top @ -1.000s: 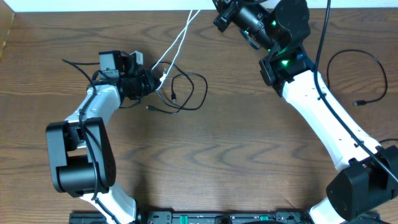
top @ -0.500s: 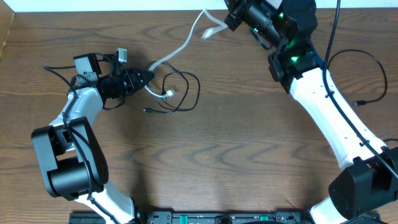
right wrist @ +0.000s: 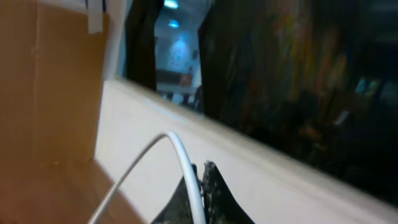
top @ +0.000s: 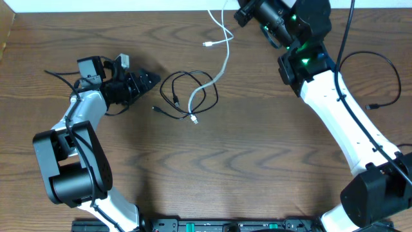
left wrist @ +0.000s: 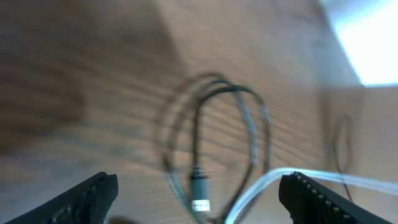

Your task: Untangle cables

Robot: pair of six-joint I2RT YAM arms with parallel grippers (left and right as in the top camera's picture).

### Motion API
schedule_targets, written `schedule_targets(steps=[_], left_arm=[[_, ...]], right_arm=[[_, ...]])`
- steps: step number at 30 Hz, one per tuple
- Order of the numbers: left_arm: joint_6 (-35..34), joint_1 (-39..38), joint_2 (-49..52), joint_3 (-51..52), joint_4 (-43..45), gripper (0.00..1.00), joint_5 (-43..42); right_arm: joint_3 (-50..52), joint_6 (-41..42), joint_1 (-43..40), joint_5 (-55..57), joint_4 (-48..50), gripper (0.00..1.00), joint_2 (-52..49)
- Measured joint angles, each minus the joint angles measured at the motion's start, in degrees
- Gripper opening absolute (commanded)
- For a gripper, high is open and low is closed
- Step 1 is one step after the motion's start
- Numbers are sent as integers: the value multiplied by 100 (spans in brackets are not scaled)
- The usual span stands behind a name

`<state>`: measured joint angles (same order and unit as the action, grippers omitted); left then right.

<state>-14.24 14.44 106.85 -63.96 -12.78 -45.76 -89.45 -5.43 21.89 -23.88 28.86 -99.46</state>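
The white cable (right wrist: 169, 135) and black cable (left wrist: 198, 137) are light, limp and slippery. The right fingers (right wrist: 214, 194) pinch the white cable, which lies over the black cable's loop on the bench (top: 257, 161). The left fingers (left wrist: 93, 196) are open and empty; grasping near a plug looks best.

A black cable (left wrist: 196, 143) and a white cable (top: 226, 61) lie on a brown wood-grain table (top: 257, 161).

The looped cable (top: 162, 89) lies on the tabletop (top: 257, 161) left of centre, with the left claw (top: 154, 80) just to its left, apart from it. The thicker cable (top: 226, 55) runs from the right claw (top: 237, 8) at the far edge down across the loop's right side
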Motion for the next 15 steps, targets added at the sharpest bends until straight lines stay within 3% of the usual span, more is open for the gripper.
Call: schedule_targets(steps=[7,15], left_arm=[[-293,-2,0,0,-33,88,584],[-380,0,0,0,-33,88,715]], right_arm=[[7,-2,-20,39,1095,1,422],[-2,-28,-273,444,911,1,1080]])
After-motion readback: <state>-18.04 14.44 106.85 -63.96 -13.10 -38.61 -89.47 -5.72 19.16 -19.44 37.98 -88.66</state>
